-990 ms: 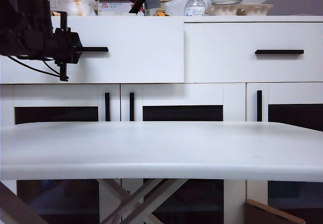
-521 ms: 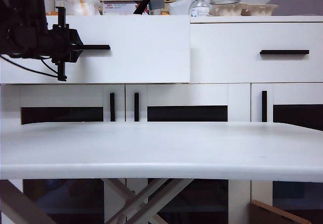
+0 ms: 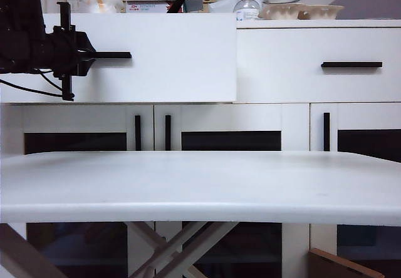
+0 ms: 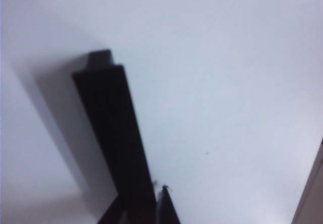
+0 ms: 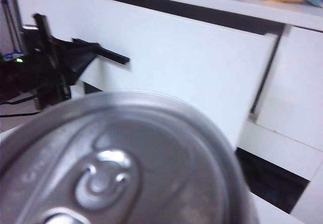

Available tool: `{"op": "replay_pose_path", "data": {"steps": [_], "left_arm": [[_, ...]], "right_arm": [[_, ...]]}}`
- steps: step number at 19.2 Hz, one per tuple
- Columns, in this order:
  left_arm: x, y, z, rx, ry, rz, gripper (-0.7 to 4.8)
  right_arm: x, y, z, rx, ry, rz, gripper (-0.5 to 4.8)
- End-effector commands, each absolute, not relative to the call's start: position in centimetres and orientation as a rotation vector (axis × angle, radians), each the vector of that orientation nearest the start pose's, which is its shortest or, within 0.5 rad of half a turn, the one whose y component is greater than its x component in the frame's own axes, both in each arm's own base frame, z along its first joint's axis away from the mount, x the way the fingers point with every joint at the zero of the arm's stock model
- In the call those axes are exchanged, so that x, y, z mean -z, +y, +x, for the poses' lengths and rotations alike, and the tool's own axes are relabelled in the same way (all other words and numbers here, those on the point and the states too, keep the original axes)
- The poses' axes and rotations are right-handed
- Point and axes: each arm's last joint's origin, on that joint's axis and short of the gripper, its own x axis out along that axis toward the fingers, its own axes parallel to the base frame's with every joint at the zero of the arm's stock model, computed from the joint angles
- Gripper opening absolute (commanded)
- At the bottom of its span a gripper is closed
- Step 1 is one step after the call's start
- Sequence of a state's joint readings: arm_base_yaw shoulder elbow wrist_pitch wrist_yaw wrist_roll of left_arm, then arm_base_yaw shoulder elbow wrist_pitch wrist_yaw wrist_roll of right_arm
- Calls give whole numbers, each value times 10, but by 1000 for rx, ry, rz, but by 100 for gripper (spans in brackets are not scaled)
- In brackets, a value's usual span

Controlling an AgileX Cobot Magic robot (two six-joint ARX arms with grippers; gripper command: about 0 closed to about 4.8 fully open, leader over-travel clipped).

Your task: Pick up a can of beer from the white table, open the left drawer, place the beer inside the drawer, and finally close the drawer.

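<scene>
Beer can (image 5: 121, 168) fills the right wrist view from close up, its silver lid and pull tab facing the camera; the right gripper itself is out of sight in every view, so whether it holds the can I cannot tell. The left gripper (image 3: 84, 55) is clamped shut on the black bar handle (image 3: 111, 55) of the left drawer (image 3: 169, 59), whose front stands out from the sideboard (image 3: 294, 124), proud of the right drawer (image 3: 282, 65). In the left wrist view the handle (image 4: 113, 133) runs between the fingers. The white table (image 3: 200, 187) lies in front.
</scene>
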State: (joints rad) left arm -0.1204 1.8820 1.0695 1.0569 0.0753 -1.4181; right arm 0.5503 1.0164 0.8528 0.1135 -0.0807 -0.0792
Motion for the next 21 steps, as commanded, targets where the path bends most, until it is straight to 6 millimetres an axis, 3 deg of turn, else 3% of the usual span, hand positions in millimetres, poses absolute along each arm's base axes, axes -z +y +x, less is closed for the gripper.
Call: {"op": "replay_pose_path", "data": {"steps": [1, 21], "left_arm": [[-241, -51, 388, 331, -48, -1380, -7], [-234, -37, 289, 266, -72, -1386, -7]], "right_arm": [[-354, 121, 192, -629, -55, -69, 156], [-356, 120, 190, -633, -65, -67, 156]]}}
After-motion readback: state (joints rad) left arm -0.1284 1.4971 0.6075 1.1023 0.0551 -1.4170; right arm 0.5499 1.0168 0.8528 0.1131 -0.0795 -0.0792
